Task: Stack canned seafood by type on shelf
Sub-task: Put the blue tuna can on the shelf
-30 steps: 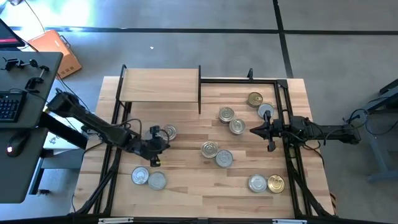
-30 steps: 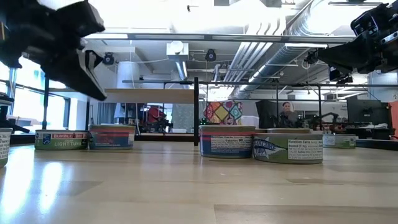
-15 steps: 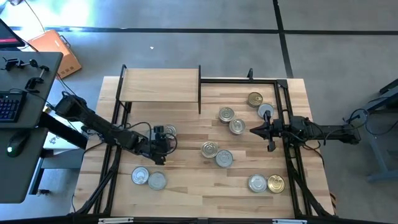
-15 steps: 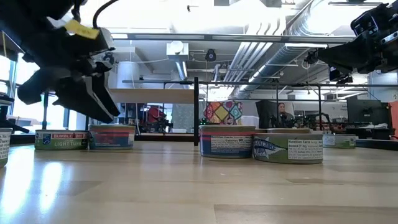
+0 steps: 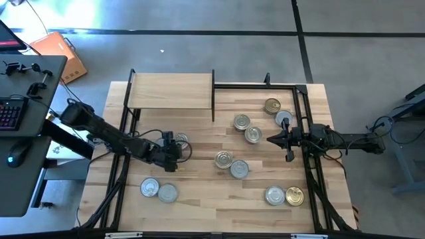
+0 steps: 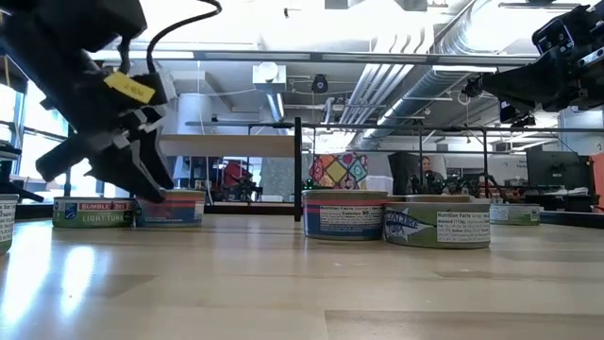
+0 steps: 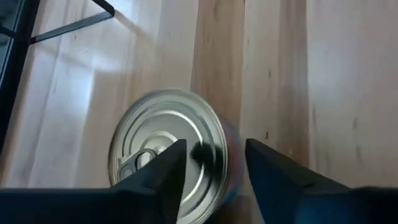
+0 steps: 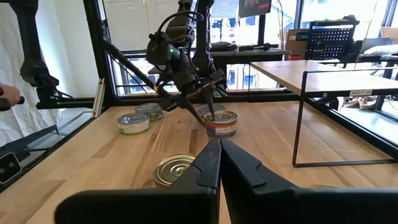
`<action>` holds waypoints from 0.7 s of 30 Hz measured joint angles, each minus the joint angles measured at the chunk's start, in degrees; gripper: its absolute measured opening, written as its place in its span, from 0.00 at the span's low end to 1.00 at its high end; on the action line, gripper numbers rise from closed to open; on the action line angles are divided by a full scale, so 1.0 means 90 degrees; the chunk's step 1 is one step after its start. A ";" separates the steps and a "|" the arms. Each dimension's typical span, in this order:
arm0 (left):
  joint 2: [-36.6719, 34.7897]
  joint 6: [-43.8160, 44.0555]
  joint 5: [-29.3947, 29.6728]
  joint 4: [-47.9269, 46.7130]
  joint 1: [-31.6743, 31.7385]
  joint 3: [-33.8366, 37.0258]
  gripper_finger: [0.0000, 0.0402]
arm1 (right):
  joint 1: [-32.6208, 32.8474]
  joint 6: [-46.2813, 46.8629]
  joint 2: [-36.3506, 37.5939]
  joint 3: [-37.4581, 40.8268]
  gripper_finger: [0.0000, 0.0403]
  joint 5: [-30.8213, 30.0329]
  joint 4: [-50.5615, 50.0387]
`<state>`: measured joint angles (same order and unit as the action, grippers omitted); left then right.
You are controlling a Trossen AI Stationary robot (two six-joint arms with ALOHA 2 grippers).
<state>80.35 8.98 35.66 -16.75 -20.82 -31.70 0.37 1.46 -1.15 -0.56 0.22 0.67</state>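
Since the earlier frames, the left gripper [image 5: 178, 149] has dropped lower and reached forward over a silver-topped tin [image 7: 168, 152] on the table [image 5: 199, 199]. Its fingers [image 7: 163, 177] are parted, one tip over the lid, the other past the rim; contact looks likely but is blurred. This tin stands in front of the shelf [image 5: 169, 91], other tins [image 5: 231, 164] scattered nearby. At the right side, the right gripper [image 5: 273, 139] hovers, fingers pressed together.

Bright daylight glares on the table [image 6: 283, 283]; wrist tin [image 7: 168, 155] blurred.
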 joint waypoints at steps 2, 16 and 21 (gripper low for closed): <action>0.0090 -0.0069 0.0011 0.0022 0.0056 -0.0002 0.29 | 0.0001 -0.0001 -0.0002 -0.0002 0.01 -0.0001 0.0000; 0.0236 -0.0245 -0.0020 0.0467 0.0058 -0.0008 0.01 | 0.0001 0.0001 -0.0002 -0.0001 0.01 0.0001 0.0001; 0.0222 -0.0411 -0.0426 0.0905 0.0020 -0.0005 0.00 | -0.0001 0.0002 0.0000 -0.0002 0.01 -0.0001 0.0002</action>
<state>82.35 5.28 31.82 -8.61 -20.64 -31.75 0.36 1.47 -1.15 -0.58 0.21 0.69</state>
